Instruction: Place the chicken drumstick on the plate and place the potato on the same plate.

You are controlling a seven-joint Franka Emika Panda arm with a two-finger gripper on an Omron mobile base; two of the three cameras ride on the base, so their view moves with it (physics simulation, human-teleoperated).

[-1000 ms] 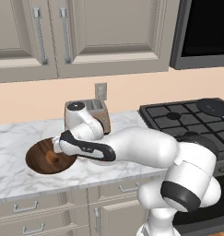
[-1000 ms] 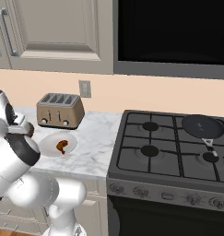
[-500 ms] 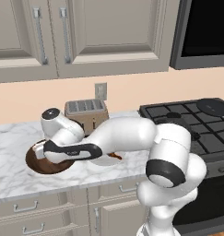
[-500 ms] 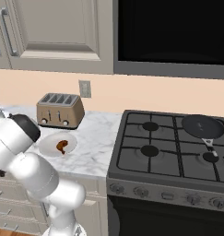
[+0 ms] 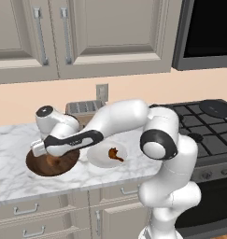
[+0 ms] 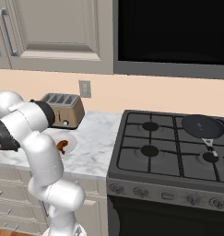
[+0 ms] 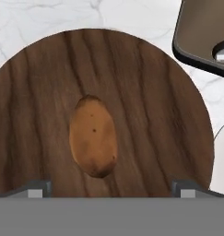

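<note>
The potato (image 7: 92, 136), a tan oval, lies on a round dark wooden board (image 7: 150, 92), and in the hand view it sits just left of centre. My gripper (image 7: 111, 188) hovers directly above it, open, fingertips (image 7: 36, 187) wide apart and holding nothing. In the left base view my hand hangs over the same board (image 5: 38, 165). The white plate (image 5: 98, 158) stands just right of the board with the chicken drumstick (image 5: 115, 154) lying on it. From the right base view, the plate (image 6: 71, 138) and drumstick (image 6: 61, 146) peek out from behind my arm.
A toaster (image 5: 84, 108) stands against the wall behind the plate, and its corner (image 7: 203, 37) is close to the board. The stove (image 6: 178, 152) with a dark pan (image 6: 203, 126) lies to the right. The counter's front edge runs just before the board.
My arm has lifted its elbow and straightened, keeping the hand over the wooden board. The gripper has stayed open. The drumstick has stayed on the plate.
</note>
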